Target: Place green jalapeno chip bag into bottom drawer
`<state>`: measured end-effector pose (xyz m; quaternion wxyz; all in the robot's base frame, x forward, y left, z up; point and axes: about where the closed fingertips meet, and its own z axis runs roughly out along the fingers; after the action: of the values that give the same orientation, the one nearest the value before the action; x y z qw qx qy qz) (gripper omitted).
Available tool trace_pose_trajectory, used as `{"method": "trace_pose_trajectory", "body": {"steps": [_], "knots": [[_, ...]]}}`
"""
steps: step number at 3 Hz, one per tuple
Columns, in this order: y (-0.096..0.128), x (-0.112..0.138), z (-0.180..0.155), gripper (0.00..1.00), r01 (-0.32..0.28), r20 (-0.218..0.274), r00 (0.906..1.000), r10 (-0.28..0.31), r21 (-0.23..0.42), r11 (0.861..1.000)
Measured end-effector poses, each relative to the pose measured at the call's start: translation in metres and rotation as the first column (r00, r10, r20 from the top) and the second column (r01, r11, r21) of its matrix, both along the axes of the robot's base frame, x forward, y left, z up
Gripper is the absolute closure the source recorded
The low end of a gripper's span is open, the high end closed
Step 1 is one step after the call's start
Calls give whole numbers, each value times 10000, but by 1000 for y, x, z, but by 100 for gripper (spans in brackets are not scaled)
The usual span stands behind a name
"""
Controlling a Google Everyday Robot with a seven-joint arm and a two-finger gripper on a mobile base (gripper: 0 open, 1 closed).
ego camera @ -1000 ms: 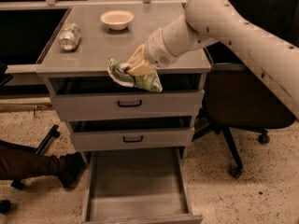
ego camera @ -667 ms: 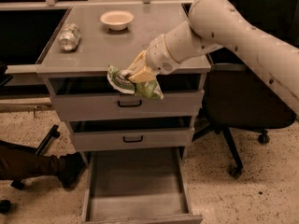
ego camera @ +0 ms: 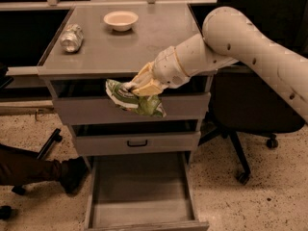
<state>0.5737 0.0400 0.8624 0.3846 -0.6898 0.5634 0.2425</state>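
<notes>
My gripper (ego camera: 137, 86) is shut on the green jalapeno chip bag (ego camera: 135, 100), a crumpled green-and-white bag with dark markings. It holds the bag in the air in front of the top drawer's face, past the cabinet top's front edge. The bag hangs down and to the right from the fingers. The bottom drawer (ego camera: 142, 191) is pulled out below, with a plain grey interior and nothing in it. The bag is well above the drawer's opening, roughly over its back part.
A crushed silver can (ego camera: 71, 37) and a cream bowl (ego camera: 121, 19) sit on the grey cabinet top (ego camera: 159, 37). The middle drawer (ego camera: 137, 142) with a black handle is closed. An office chair (ego camera: 250, 109) stands to the right. A dark shoe (ego camera: 72, 173) is at the lower left.
The gripper with the bag has moved down and forward, from the cabinet top's front edge to in front of the top drawer's face.
</notes>
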Motion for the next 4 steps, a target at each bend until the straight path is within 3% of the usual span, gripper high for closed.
{"method": "trace_pose_trajectory", "body": {"steps": [1,2,3,4], "knots": [[6,-19,-34,100,-189,-310,9993,193,134,9997],[19,-64,-118,100,-532,-1575,9855,634,678,9963],[28,-108,-188,100,-662,-2487,9643,906,1048,9923],[28,-108,-188,100,-662,-2487,9643,906,1048,9923]]}}
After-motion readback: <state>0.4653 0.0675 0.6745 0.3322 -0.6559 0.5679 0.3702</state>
